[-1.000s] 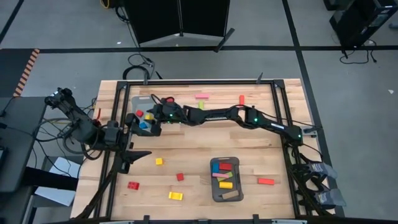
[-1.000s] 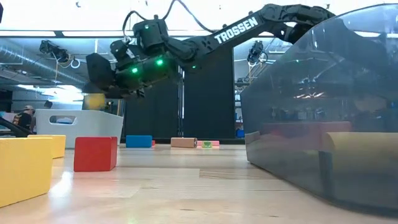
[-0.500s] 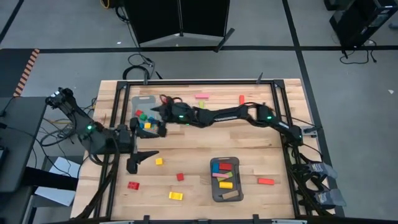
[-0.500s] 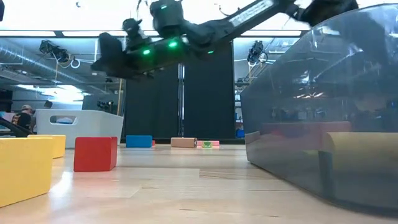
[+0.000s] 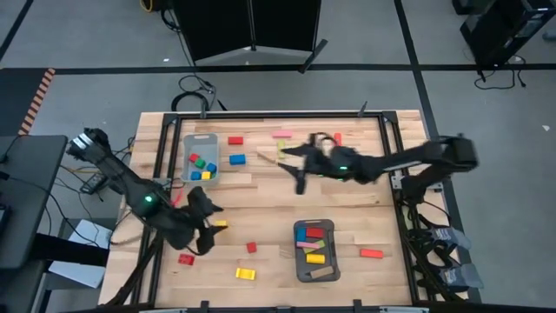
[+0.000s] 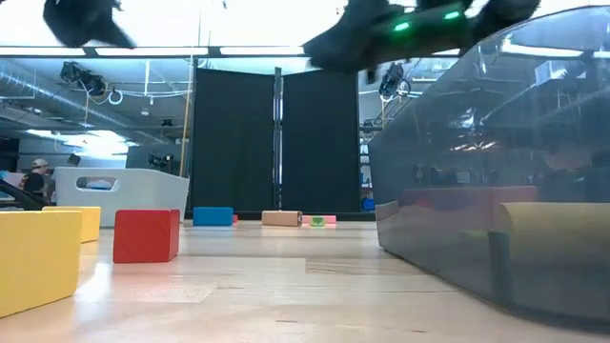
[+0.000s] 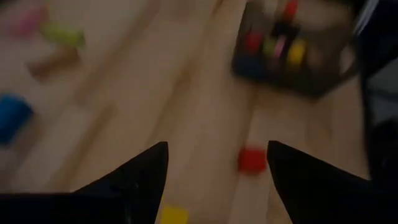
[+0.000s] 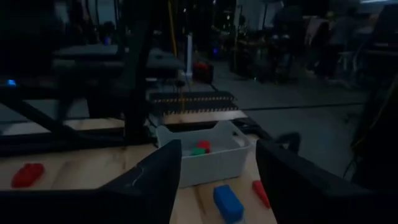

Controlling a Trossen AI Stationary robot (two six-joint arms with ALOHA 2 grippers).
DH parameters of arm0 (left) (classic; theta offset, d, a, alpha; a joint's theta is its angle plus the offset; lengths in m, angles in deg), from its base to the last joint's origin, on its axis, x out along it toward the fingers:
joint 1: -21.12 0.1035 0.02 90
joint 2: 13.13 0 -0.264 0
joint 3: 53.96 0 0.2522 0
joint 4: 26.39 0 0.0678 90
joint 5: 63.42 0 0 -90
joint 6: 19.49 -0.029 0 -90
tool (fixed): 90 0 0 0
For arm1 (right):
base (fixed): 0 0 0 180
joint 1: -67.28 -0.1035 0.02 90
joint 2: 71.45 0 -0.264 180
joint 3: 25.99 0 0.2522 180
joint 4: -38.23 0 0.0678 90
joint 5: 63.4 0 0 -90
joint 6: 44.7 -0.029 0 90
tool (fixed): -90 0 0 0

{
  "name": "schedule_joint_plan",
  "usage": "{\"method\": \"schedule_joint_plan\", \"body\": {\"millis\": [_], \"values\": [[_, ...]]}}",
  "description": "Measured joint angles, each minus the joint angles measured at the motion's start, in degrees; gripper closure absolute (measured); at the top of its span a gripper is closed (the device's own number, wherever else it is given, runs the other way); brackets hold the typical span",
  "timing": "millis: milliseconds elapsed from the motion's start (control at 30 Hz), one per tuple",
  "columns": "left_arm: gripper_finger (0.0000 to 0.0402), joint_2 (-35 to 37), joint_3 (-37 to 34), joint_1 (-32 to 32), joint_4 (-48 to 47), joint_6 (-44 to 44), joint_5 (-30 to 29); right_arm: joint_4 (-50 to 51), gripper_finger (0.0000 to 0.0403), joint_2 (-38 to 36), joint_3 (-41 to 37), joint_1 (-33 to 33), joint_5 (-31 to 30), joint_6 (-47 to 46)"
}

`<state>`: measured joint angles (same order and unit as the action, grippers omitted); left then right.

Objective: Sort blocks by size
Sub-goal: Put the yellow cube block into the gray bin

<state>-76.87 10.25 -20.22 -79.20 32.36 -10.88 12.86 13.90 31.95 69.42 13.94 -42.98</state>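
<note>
left gripper (image 5: 207, 228): blurred from above; I can't make out its fingertips there
right gripper (image 5: 300, 172): smeared in the high view, and cut off by the top edge in the low view
near tray (image 6: 496, 191): runs off the right edge of the low view; the blocks inside are hazy shapes to me
pink block (image 7: 25, 18): blurred in the left wrist view

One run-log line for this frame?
left gripper: open, empty, above yellow cube | right gripper: open, empty, mid-table | small tray: holds cubes
</note>
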Motion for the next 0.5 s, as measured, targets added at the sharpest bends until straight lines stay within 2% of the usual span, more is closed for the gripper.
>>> {"method": "schedule_joint_plan", "body": {"millis": [133, 233, 367, 500], "values": [[0.0121, -6.60, 0.00, 1.55, -2.89, 2.88, 8.32, 1.08, 0.0175, -11.66, -7.33, -2.83, -0.11, 0.01], [0.0121, -11.55, 0.00, 2.03, -3.68, 1.14, 11.84, 4.63, 0.0167, -17.80, -10.01, -5.18, -0.10, 0.45], [0.0110, -16.34, 0.00, 1.99, -4.06, -1.91, 13.27, 10.03, 0.0159, -21.80, -10.75, -9.22, -0.66, 0.85], [0.0083, -19.49, 0.00, 2.78, -7.37, -1.85, 13.18, 11.19, 0.0155, -22.00, -10.75, -13.09, -1.27, 0.43]]}}
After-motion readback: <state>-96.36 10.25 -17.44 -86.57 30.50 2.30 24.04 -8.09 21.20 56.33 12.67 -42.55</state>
